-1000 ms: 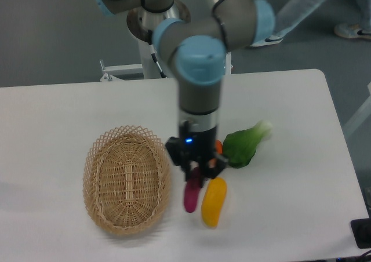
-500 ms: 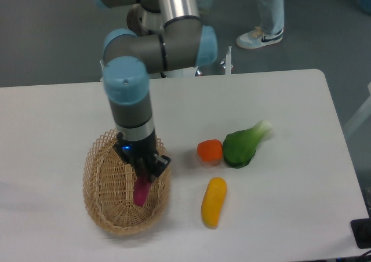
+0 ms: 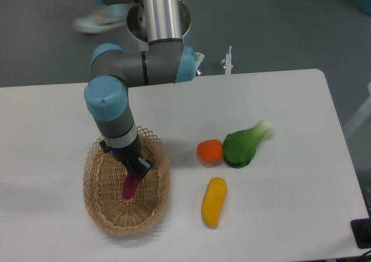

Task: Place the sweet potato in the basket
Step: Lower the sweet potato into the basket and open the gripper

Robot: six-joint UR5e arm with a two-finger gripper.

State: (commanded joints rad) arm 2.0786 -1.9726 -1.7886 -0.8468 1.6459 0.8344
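Observation:
The magenta sweet potato [image 3: 130, 186] hangs nearly upright inside the oval wicker basket [image 3: 96, 184], its lower tip close to the basket's floor. My gripper [image 3: 133, 171] reaches down into the basket from above and is shut on the sweet potato's upper end. The fingers are mostly hidden behind the wrist, and I cannot tell whether the sweet potato's tip touches the weave.
To the right of the basket lie a yellow oblong vegetable [image 3: 214, 202], an orange rounded one [image 3: 210, 151] and a green leafy one [image 3: 243, 144]. The arm's base stands at the table's far edge. The table's right edge runs diagonally at the far right.
My gripper carried the sweet potato left from beside the yellow vegetable to over the basket, then shifted a little further left and lower inside it.

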